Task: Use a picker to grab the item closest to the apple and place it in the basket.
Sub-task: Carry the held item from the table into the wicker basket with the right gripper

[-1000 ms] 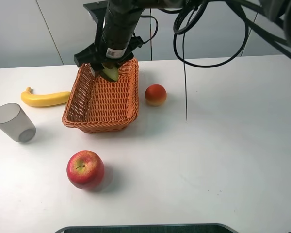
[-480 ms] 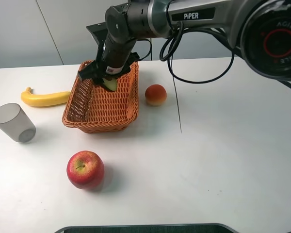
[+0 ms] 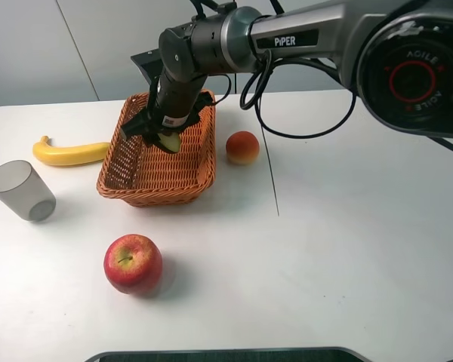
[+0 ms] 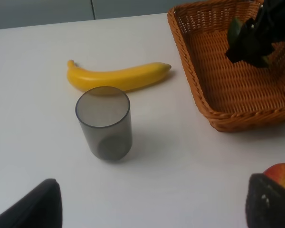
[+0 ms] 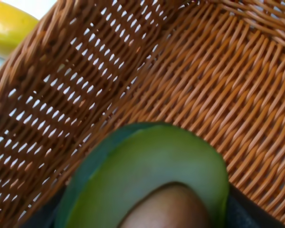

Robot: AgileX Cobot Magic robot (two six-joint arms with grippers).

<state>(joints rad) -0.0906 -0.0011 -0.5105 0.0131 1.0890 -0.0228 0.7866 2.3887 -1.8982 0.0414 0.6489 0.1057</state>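
Observation:
A red apple (image 3: 133, 262) sits near the table's front left. The wicker basket (image 3: 119, 162) stands behind it. My right gripper (image 3: 166, 134) reaches across the middle and hangs inside the basket, shut on a green avocado half (image 3: 170, 141) just above the woven floor. The right wrist view is filled by the avocado half (image 5: 147, 175) against the basket wall (image 5: 85, 85). My left gripper (image 4: 152, 202) is open over the table near the front left with nothing between its fingers (image 4: 38, 204); it sees the basket (image 4: 213, 102) and the apple's edge (image 4: 280, 173).
A banana (image 3: 69, 153) lies left of the basket, and a grey translucent cup (image 3: 20, 189) stands in front of it. An orange-red peach (image 3: 242, 147) sits just right of the basket. A thin dark cable (image 3: 268, 158) hangs down beside the peach.
My right gripper has come down and forward with the avocado half, from the basket's back rim into its inside. The other things lie where they were.

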